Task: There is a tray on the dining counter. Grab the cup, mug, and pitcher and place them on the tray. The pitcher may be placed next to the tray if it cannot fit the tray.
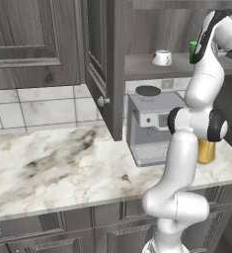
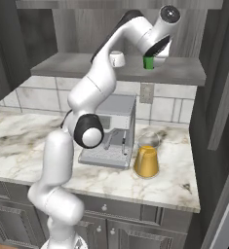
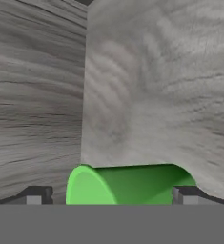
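You have nothing on a tray yet: your gripper point(image 3: 108, 194) is wide open around the cup point(image 3: 127, 185) up on the shelf point(image 2: 179, 70), holding nothing, with the mug point(image 1: 162, 58) beside it and the pitcher point(image 2: 146, 161) down on the counter point(image 1: 58, 163).

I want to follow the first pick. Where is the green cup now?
The green cup stands on the grey wooden shelf above the coffee machine, right of the white mug; the open gripper straddles it.

cup point(image 1: 192, 52): mostly behind arm | pitcher point(image 1: 206, 151): partly behind arm
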Controlling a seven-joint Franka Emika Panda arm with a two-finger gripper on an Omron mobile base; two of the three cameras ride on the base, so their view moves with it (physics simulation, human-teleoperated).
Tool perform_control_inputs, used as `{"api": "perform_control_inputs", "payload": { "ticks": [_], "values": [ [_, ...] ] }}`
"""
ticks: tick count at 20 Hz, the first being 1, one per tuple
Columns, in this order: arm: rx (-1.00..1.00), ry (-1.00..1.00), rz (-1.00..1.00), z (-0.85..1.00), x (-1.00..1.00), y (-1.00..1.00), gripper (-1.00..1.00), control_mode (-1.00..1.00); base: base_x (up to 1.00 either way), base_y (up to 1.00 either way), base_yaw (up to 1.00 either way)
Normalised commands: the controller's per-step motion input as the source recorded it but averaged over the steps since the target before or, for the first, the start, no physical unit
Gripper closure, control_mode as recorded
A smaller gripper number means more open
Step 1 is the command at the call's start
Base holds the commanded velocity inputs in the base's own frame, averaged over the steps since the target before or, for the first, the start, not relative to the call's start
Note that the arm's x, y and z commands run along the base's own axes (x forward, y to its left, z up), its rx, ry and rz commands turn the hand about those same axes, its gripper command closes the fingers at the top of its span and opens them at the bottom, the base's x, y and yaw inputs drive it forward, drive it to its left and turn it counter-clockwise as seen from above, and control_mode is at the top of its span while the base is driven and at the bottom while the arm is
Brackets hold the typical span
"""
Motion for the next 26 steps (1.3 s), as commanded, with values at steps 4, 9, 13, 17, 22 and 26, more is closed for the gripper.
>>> {"api": "perform_control_inputs", "payload": {
  "ticks": [4, 9, 13, 17, 22, 26],
  "values": [
    [0.00, 0.01, 0.00, -0.13, 0.00, 0.00, -1.00, -1.00, 0.00, 0.00, 0.00],
    [0.00, 0.00, 0.00, -0.26, -0.02, 0.00, -1.00, -1.00, 0.00, 0.00, 0.00],
    [0.00, 0.00, 0.00, -0.25, -0.01, 0.04, -1.00, -1.00, 0.00, 0.00, 0.00],
    [0.00, 0.00, 0.00, -0.18, -0.03, 0.17, -1.00, -1.00, 0.00, 0.00, 0.00],
    [0.00, 0.00, 0.00, -0.01, -0.09, 0.18, -1.00, -1.00, 0.00, 0.00, 0.00],
    [0.00, 0.00, 0.00, 0.00, -0.02, 0.08, -1.00, -1.00, 0.00, 0.00, 0.00]
  ]
}}
